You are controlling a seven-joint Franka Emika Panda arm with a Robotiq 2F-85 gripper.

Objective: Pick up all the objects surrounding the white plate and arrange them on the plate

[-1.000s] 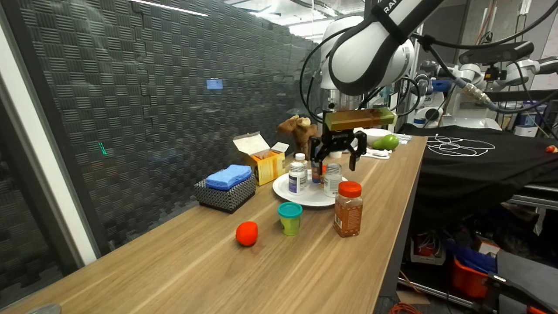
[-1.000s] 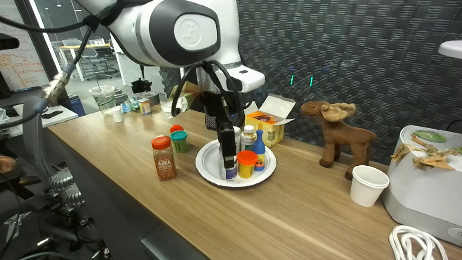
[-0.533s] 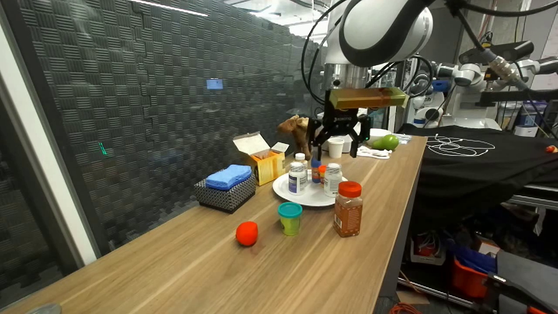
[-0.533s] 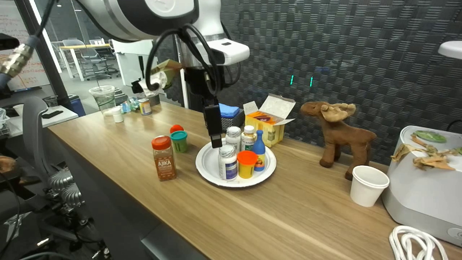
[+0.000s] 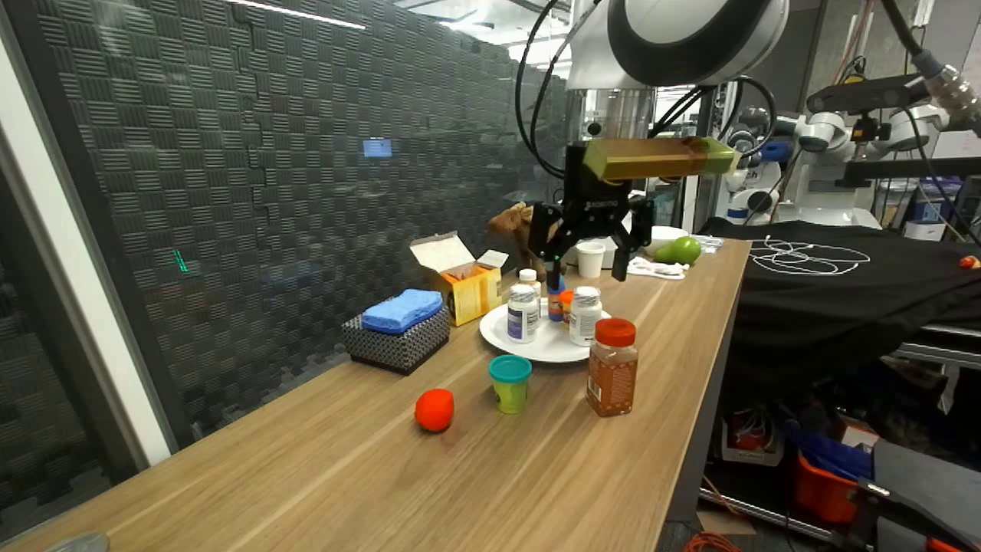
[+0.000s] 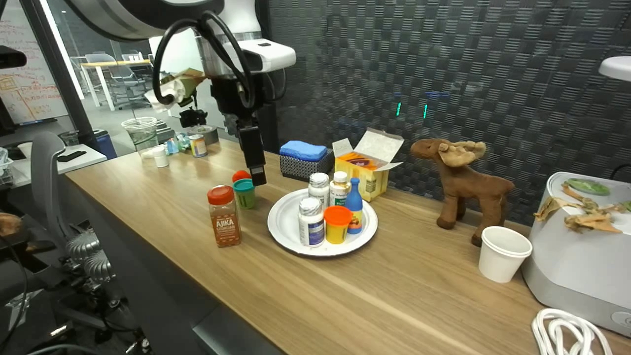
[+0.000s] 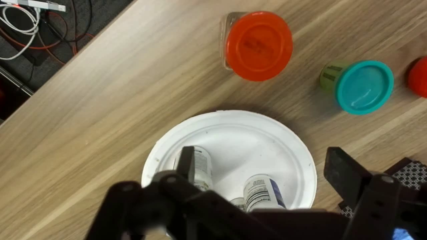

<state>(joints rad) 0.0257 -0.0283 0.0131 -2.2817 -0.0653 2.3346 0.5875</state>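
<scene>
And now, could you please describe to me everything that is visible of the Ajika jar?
The jar is squarish, apparently clear plastic, with brownish-red contents, white AJIKA lettering and a round red lid, fitted on. It stands upright on the table, near the plate and the green tub, touching neither. Only the table seems to touch it.

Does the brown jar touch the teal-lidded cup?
Apart: in an exterior view, the wooden table shows plainly between the jar and the cup.

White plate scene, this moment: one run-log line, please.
tool: open, holding nothing; on white plate: three pill bottles, blue bottle, yellow tub; off plate: Ajika jar, teal-lidded green tub, red ball; task: unfinished
</scene>
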